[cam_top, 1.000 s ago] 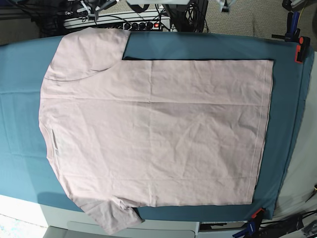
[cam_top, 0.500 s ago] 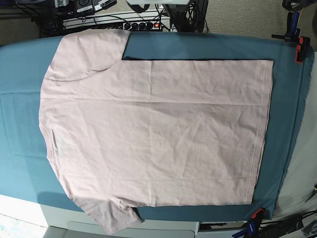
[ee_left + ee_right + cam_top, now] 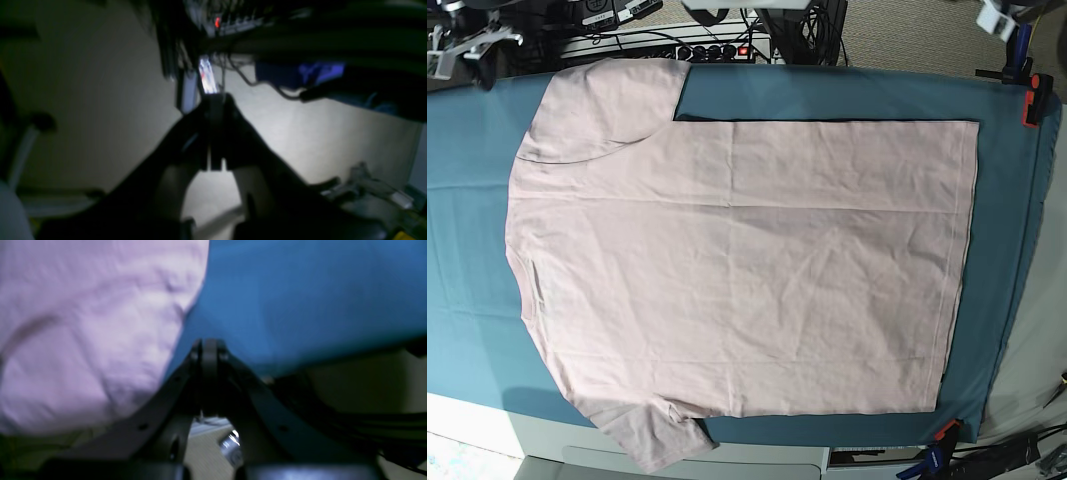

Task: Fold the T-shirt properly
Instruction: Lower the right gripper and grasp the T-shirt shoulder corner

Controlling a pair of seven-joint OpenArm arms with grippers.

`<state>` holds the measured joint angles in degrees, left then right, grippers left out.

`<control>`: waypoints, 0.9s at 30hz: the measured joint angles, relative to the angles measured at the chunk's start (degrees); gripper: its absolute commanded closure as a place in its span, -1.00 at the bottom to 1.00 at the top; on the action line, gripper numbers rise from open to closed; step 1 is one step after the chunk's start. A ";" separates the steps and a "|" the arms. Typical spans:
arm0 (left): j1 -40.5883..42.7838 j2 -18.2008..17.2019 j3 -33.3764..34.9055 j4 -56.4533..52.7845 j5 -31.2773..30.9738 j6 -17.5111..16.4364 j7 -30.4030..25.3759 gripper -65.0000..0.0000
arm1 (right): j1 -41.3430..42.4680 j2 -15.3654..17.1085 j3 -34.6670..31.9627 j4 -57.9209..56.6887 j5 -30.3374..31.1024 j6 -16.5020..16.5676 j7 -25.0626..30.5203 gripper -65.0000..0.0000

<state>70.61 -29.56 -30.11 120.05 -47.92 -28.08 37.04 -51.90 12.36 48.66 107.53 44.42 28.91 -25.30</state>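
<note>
While the T-shirt [image 3: 737, 260] lies flat across the table [image 3: 467, 250], long axis nine to three, the right end effector [image 3: 206, 350], fingers together, sits nearest, the sleeve at its ten o'clock; the left end effector [image 3: 215, 103], also together, faces floor.

We see black fingers on the right gripper [image 3: 209, 350], w/ long flat links spreading down into a V; small round screw holes dot each link, and two round pivot bosses sit low on the links, towards the base. A black housing runs along the bottom edge. The left gripper [image 3: 216, 103] is nearly all dark silhouette, same V shape, w/ a narrow slot btwn the links near the base. In the base view only light grey bits show at the top corners, too small to make out.
</note>
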 measured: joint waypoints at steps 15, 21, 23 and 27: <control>-7.78 -1.88 -1.42 3.80 3.54 -0.04 0.04 1.00 | 17.92 -0.83 1.11 -7.67 2.78 -11.37 -11.69 0.38; -8.46 -1.88 -1.40 3.80 4.63 -0.07 0.04 1.00 | 18.08 -2.47 1.09 -7.67 9.70 -11.37 -19.76 0.29; -9.25 -1.86 -1.42 3.80 4.85 -0.04 0.02 1.00 | 18.10 -3.19 1.09 -7.67 11.06 -11.30 -21.33 0.29; -10.97 -1.86 -1.42 3.80 4.83 -0.04 0.02 1.00 | 18.10 -3.85 1.09 -7.67 11.63 -11.32 -22.40 0.29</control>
<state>59.64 -31.42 -31.53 123.85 -43.09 -28.12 37.06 -33.80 8.51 49.76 99.85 56.05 17.58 -47.70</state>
